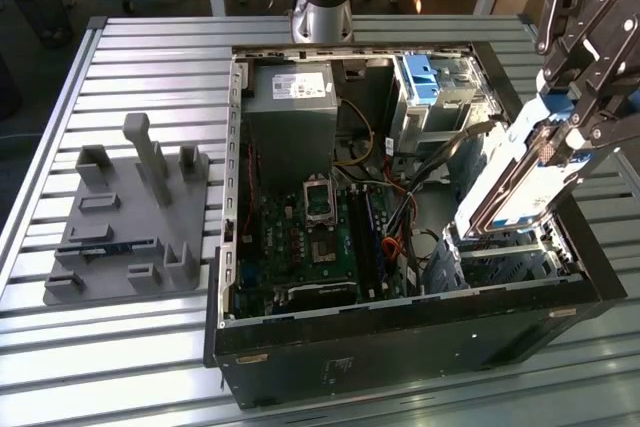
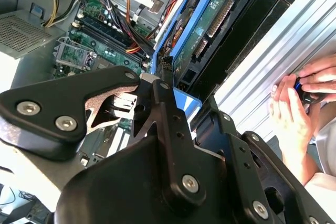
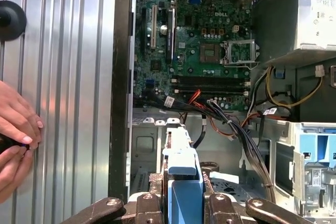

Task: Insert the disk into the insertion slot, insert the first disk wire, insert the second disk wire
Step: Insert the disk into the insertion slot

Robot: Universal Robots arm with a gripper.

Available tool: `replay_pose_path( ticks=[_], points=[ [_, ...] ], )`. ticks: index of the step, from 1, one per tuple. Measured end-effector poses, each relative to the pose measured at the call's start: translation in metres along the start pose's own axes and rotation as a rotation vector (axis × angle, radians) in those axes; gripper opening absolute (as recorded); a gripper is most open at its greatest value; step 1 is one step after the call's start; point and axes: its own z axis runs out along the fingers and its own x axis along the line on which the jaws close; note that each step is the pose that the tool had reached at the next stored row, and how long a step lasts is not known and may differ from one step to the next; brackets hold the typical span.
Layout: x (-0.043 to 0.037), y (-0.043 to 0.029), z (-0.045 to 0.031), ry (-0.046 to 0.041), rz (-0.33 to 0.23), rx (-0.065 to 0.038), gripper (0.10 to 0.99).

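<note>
My gripper (image 1: 562,137) is shut on the disk (image 1: 515,182), a flat drive with a silver-white face in a blue carrier. It hangs tilted, its lower end just over the insertion slot (image 1: 505,249), the silver metal bay at the near corner of the open computer case on the exterior view's right. In the first wrist view the disk (image 3: 181,174) is seen edge-on between the black fingers (image 3: 149,205), with the bay's sheet metal (image 3: 148,148) beyond it. The second wrist view shows the disk's green circuit side (image 2: 210,24). Loose black and red cables (image 1: 425,162) run beside the bay.
The case (image 1: 400,347) lies open on a slatted metal table (image 1: 150,57). Inside are the motherboard (image 1: 320,232), a grey power supply (image 1: 290,92) and a cage with a light-blue piece (image 1: 430,77). A grey fixture plate (image 1: 130,217) sits on the exterior view's left. A person's hands (image 3: 16,129) rest beside the case.
</note>
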Motion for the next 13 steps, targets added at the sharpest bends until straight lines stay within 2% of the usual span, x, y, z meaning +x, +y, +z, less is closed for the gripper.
replay_pose_path(
  ticks=[13],
  points=[
    [0.0023, -0.0003, 0.0078, 0.0023, 0.000, 0.000, 0.365]
  ],
)
